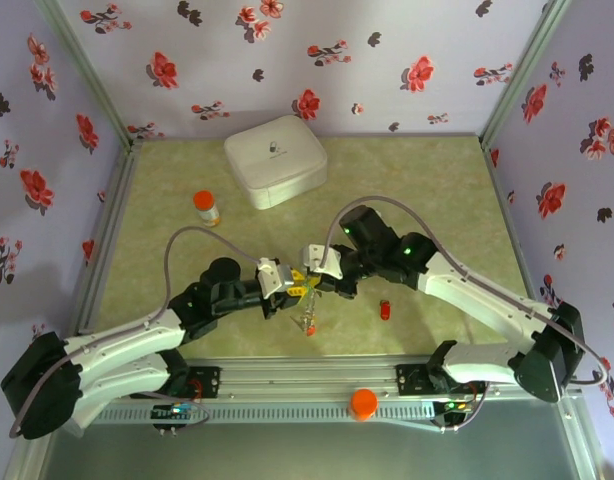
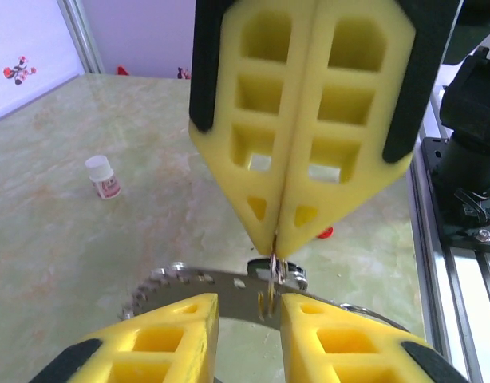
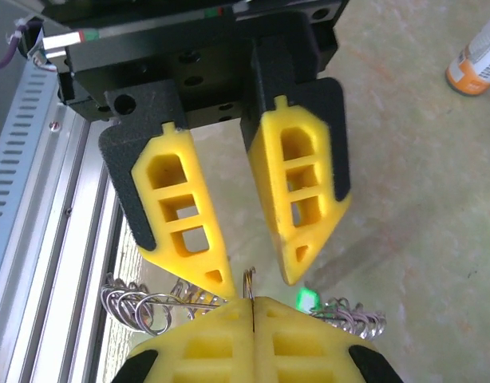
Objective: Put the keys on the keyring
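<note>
While the right gripper pinches a thin wire loop at the keyring, the left gripper stands open, so the loop may slip.

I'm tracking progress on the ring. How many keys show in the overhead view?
2. A red key lies loose on the table, right of centre; an orange-red key sits left of it. Others may be hidden from above.
</note>
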`<state>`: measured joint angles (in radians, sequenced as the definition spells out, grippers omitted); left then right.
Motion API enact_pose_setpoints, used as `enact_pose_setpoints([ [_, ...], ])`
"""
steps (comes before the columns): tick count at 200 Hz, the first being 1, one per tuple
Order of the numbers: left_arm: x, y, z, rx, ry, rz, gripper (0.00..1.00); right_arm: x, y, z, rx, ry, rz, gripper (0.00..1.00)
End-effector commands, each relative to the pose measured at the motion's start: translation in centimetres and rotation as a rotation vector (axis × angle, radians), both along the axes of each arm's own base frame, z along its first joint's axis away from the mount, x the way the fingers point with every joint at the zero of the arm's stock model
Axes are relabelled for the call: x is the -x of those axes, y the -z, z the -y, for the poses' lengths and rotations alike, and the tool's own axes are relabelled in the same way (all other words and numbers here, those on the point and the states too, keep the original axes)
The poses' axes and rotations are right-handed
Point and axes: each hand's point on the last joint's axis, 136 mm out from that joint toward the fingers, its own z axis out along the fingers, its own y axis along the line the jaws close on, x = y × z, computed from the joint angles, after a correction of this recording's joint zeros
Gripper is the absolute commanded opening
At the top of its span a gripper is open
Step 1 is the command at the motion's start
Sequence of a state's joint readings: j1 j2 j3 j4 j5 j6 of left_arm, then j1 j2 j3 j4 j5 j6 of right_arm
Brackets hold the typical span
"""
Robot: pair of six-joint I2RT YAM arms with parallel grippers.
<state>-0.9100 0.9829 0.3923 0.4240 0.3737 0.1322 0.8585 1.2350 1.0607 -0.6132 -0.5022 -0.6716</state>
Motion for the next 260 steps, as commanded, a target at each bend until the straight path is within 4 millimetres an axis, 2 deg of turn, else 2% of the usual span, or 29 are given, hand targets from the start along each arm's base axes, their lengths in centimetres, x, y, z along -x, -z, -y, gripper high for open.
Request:
enact_pose_setpoints([
  [1,-0.3,-1.4,0.3,0.016,0.012,0.038,0.27,0.1,-1.3,-0.3,0.003,-0.034,0.044,0.0],
  [27,-0.3,-1.6,0.5,0.021,0.017,0.036,0.22,0.4,-1.8,-0.8,-0.022,-0.052,0.047,0.0],
  [64,-0.3,-1.8,0.7,0.027,0.027,0.039,0.01,0.3,-2.7,-1.1,-0.087,-0.03,0.043,0.0],
  [79,-0.3,-2.1,0.6,0.047,0.021,0.054,0.0,-0.2,-2.7,-0.4,-0.141,0.026,0.009,0.28],
  [82,-0.3,-2.2,0.5,0.056,0.021,0.059,0.0,-0.4,-3.3,-0.4,-0.167,0.037,0.012,0.3],
  [92,-0.3,-2.5,0.5,0.081,0.017,0.075,0.0,-0.6,-3.0,0.3,-0.202,0.072,-0.019,0.33],
  [110,-0.3,-2.9,0.3,0.125,0.012,0.1,0.0,-0.9,-2.9,1.1,-0.259,0.118,-0.032,0.34],
  [136,-0.1,-3.3,0.2,0.186,0.02,0.156,0.0,-0.9,-1.6,1.7,-0.291,0.163,-0.014,0.34],
  [150,-0.2,-4.3,0.4,0.228,0.017,0.203,0.0,-1.0,-1.1,1.9,-0.304,0.173,0.005,0.33],
  [153,-0.1,-3.4,0.2,0.215,0.015,0.193,0.0,-0.9,-0.8,1.9,-0.306,0.172,0.008,0.33],
  [213,0.3,-3.5,0.5,0.236,0.047,0.213,0.0,-1.1,0.3,2.2,-0.273,0.173,0.056,0.32],
  [260,0.7,-3.3,0.6,0.232,0.072,0.202,0.0,-1.2,-0.4,2.1,-0.285,0.174,0.071,0.32],
])
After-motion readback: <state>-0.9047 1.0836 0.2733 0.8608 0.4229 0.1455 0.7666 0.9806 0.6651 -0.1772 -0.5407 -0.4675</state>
